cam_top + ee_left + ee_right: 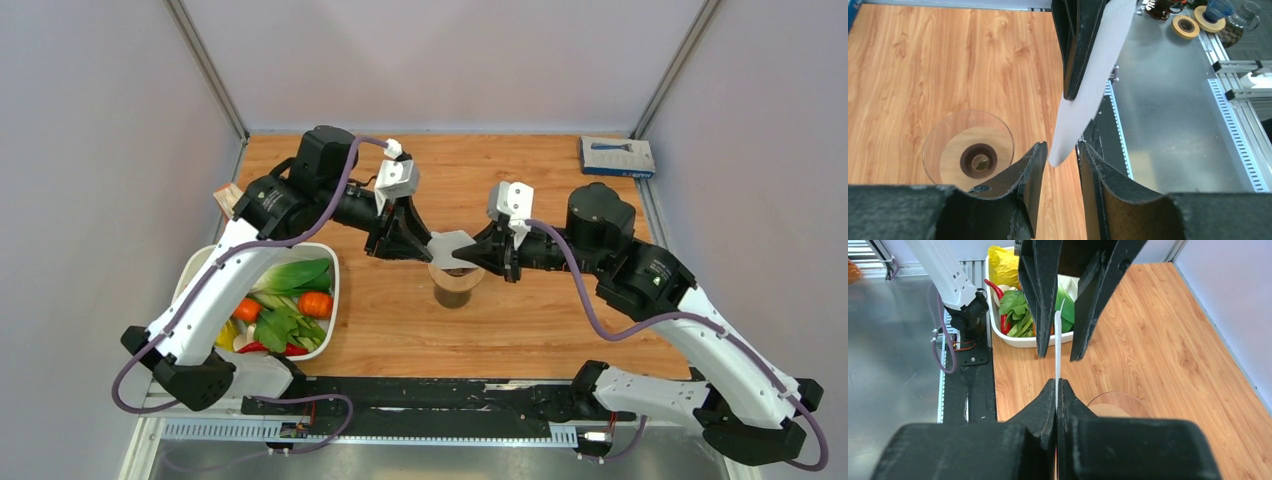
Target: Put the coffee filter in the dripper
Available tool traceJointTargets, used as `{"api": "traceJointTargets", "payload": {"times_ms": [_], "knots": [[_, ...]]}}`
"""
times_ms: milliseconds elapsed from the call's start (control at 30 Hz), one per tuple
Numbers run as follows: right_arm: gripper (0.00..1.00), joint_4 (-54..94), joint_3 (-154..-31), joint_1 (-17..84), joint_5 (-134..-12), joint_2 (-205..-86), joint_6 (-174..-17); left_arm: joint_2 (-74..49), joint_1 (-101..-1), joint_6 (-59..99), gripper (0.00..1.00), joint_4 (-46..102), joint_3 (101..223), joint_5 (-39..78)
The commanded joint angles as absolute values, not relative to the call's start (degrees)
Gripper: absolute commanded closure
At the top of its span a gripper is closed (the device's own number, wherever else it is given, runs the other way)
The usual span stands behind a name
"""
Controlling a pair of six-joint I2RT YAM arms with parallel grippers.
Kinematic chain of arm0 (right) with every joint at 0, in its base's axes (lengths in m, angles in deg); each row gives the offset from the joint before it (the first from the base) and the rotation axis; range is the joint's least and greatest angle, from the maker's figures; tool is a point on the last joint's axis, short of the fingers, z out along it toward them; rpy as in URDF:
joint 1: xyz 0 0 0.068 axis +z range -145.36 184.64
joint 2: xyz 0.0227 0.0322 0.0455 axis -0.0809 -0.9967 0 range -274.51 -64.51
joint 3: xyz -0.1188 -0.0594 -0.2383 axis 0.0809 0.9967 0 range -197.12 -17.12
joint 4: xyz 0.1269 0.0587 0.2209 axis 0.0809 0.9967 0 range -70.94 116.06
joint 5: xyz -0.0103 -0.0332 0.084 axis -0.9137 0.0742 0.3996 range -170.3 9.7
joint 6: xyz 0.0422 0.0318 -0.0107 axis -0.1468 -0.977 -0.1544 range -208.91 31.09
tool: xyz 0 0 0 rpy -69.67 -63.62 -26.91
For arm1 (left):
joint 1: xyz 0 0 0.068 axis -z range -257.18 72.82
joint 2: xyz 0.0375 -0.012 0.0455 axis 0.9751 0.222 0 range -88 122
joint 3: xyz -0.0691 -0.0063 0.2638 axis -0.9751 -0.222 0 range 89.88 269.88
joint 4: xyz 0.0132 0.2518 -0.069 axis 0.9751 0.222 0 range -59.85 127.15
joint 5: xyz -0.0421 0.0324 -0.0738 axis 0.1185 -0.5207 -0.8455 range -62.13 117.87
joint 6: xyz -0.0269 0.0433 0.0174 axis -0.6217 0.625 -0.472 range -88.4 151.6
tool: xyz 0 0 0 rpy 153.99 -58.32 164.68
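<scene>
**Top view.** The coffee filter (pixel 449 244) hung in the air over the dripper (pixel 455 288), which stood unheld on the worktop (pixel 400 330) between the arms. The right claw (pixel 476 258) met the sheet from the right and the left claw (pixel 427 247) from the left. The filter was not yet in the cone.

**Left wrist view.** The left claw stood partly open, holding nothing. The filter's lower corner lay between its fingers, and contact with either finger could not be confirmed. The dripper appeared off to one side of that corner, not in line with it. Judged risk: a release from this position could drop the sheet onto the rim or the worktop.

**Right wrist view.** The right claw was fully closed on the filter's near edge. The sheet showed edge-on and flat, with the open left claw astride its far edge.

Judged risks:
- The filter was not spread into a cone. Lowered flat, it would probably bridge the rim or fold instead of seating.
- If the left claw closed and the arms pulled apart, the thin paper could tear or crease.
- Any downward push on the rim could tip or slide the loose dripper.
</scene>
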State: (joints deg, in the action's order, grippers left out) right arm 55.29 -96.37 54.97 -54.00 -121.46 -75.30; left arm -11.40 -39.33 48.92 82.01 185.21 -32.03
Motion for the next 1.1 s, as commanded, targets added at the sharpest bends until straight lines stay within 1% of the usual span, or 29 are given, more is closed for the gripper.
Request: {"api": "traceJointTargets", "payload": {"times_ms": [0, 100, 200, 233, 333, 433, 567, 900, 1067], "knots": [[1.0, 54.4, -96.1, 54.8, -49.8, -119.1, -74.4, -18.0, -40.9, 49.4, 0.58, 83.3, 185.8, -31.6], [1.0, 55.3, -94.9, 54.9, -44.4, -117.8, -71.1, -19.6, -41.3, 49.1, 0.55, 83.1, 185.9, -31.6], [1.0, 56.2, -94.0, 54.8, -42.6, -117.8, -68.6, -22.5, -41.3, 50.4, 0.54, 81.7, 184.6, -34.1], [1.0, 56.7, -93.6, 54.8, -41.5, -117.9, -67.3, -23.3, -41.3, 49.7, 0.55, 78.2, 182.8, -34.3], [1.0, 56.7, -92.4, 54.9, -39.4, -118.2, -65.1, -26.4, -41.3, 41.3, 0.54, 69.2, 178.9, -34.6], [1.0, 56.7, -92.2, 54.9, -39.1, -118.9, -64.8, -26.6, -40.6, 34.1, 0.54, 61.6, 175.7, -38.0], [1.0, 56.6, -92.3, 54.9, -38.8, -119.7, -65.0, -25.9, -38.2, 32.1, 0.55, 59.3, 174.9, -37.8], [1.0, 56.3, -91.9, 54.9, -38.7, -119.7, -64.8, -24.8, -36.1, 29.5, 0.68, 57.5, 173.3, -38.1], [1.0, 56.3, -91.7, 54.9, -38.9, -119.6, -64.8, -25.0, -36.0, 29.3, 0.78, 57.5, 172.4, -38.5]]}}
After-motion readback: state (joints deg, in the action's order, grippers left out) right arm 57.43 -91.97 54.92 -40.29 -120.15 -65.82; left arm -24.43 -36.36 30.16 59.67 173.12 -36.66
